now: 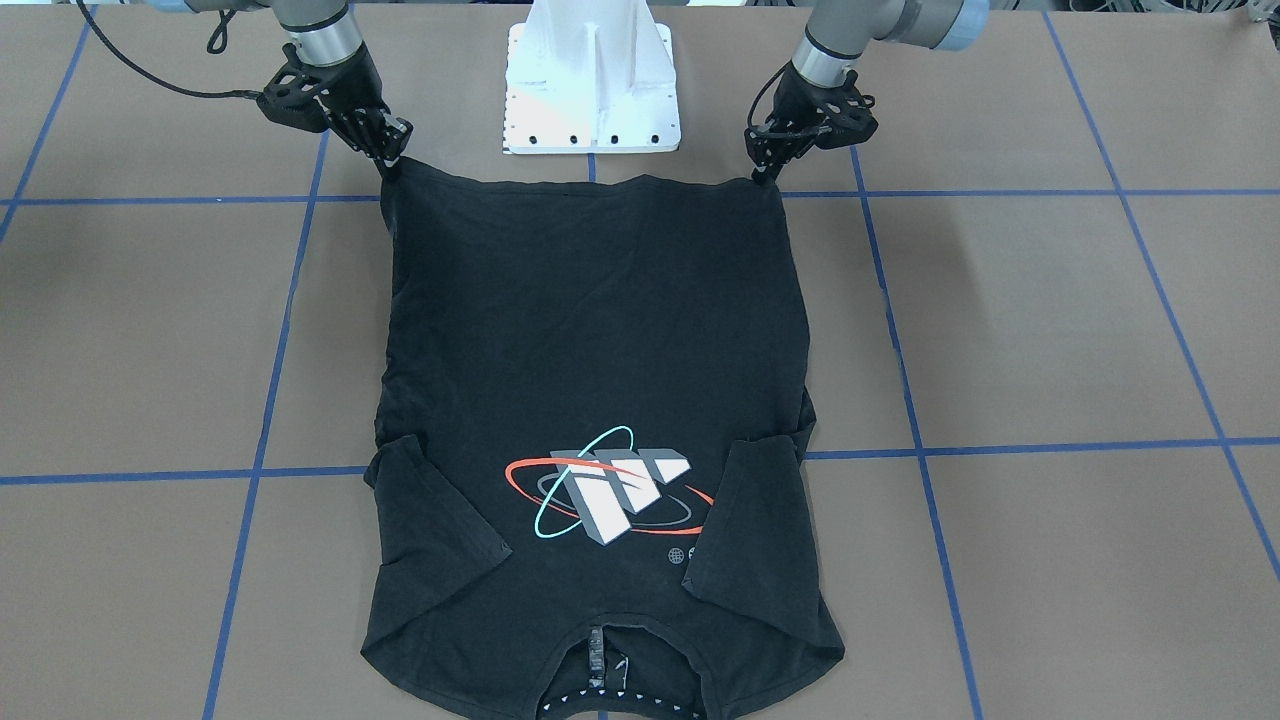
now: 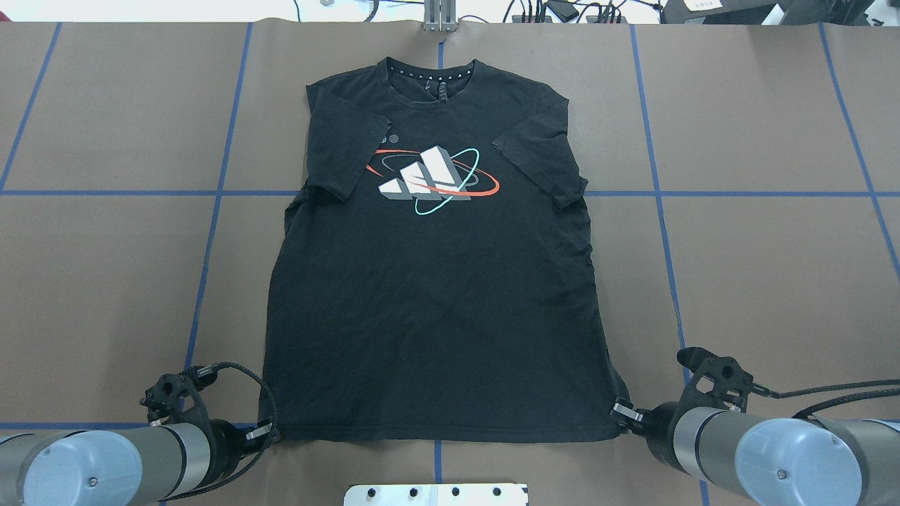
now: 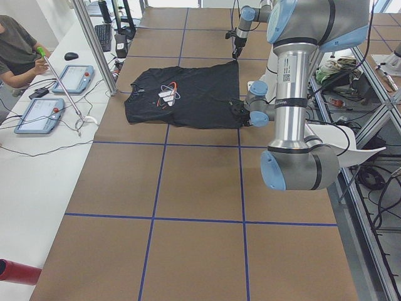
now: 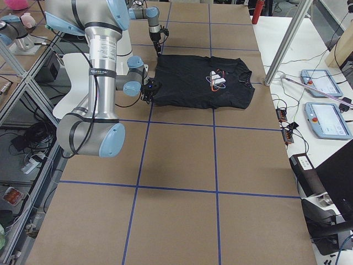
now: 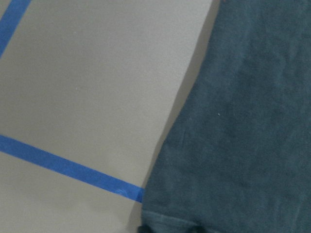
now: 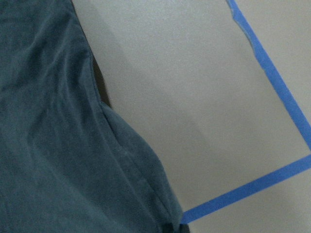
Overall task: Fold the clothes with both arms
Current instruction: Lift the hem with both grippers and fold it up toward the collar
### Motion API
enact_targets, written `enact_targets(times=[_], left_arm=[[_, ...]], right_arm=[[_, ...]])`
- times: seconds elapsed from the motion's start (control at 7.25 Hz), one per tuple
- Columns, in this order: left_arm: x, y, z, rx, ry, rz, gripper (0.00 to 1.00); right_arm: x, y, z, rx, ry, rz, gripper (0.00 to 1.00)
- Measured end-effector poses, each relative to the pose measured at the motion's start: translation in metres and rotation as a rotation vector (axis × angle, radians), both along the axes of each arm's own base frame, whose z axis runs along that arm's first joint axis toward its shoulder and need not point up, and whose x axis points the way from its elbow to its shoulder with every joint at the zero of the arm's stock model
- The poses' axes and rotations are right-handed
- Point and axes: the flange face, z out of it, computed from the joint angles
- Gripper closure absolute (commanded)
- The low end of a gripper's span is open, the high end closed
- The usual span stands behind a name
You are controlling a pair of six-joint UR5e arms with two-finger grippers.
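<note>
The black T-shirt (image 2: 436, 295) lies flat on the bench (image 2: 105, 281) with the logo (image 2: 429, 179) facing up. Its long axis runs straight away from the robot: the neckband (image 2: 429, 74) is at the far end and the hem (image 2: 436, 434) is at the near end, just in front of the 2 arms. The left fingers (image 1: 763, 175) are at the hem corner on the robot's left side and the right fingers (image 1: 392, 163) are at the other hem corner, so each arm has its own corner and neither is nearer than the other. In the front-facing view the right pair looks closed to a narrow pinch on the cloth while the left pair is still partly open and closing, and each corner is drawn to a small point toward the tips. I judge that the right holds the hem and the left is about to grip it, although the wrist cameras show only fabric edge and almost nothing of the tips. The next move, I think, is to carry the hem along the long axis toward the neckband. The 2 arms should keep equal height and speed, otherwise the fold becomes crooked.
</note>
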Motion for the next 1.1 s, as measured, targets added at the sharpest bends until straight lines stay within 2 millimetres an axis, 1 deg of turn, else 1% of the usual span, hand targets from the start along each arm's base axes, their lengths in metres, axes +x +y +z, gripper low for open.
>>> enact_targets(times=[0.14,0.28,0.41,0.55,0.69,0.83,0.97,1.1], left_arm=[[-0.002,-0.001,-0.003,0.000,0.005,-0.001,1.00],[-0.009,-0.001,-0.008,0.001,0.017,-0.001,1.00],[-0.026,0.000,-0.017,0.002,0.032,0.000,1.00],[-0.049,0.003,-0.028,0.003,0.051,0.001,1.00],[-0.067,0.005,-0.042,0.004,0.077,0.003,1.00],[-0.084,0.008,-0.061,0.002,0.114,0.013,1.00],[-0.103,0.010,-0.086,0.000,0.161,0.023,1.00],[-0.123,0.006,-0.112,0.003,0.214,0.013,1.00]], right_arm=[[0.000,0.000,0.000,0.000,0.000,0.000,1.00],[0.000,0.000,0.000,0.000,0.000,0.000,1.00],[0.002,0.000,-0.002,0.000,-0.005,0.001,1.00],[0.008,0.000,-0.007,-0.002,-0.014,-0.001,1.00],[0.024,0.003,-0.014,-0.012,-0.027,-0.012,1.00],[0.048,0.009,-0.025,-0.039,-0.045,-0.034,1.00],[0.072,0.012,-0.037,-0.068,-0.065,-0.047,1.00],[0.091,0.002,-0.049,-0.101,-0.091,-0.044,1.00]])
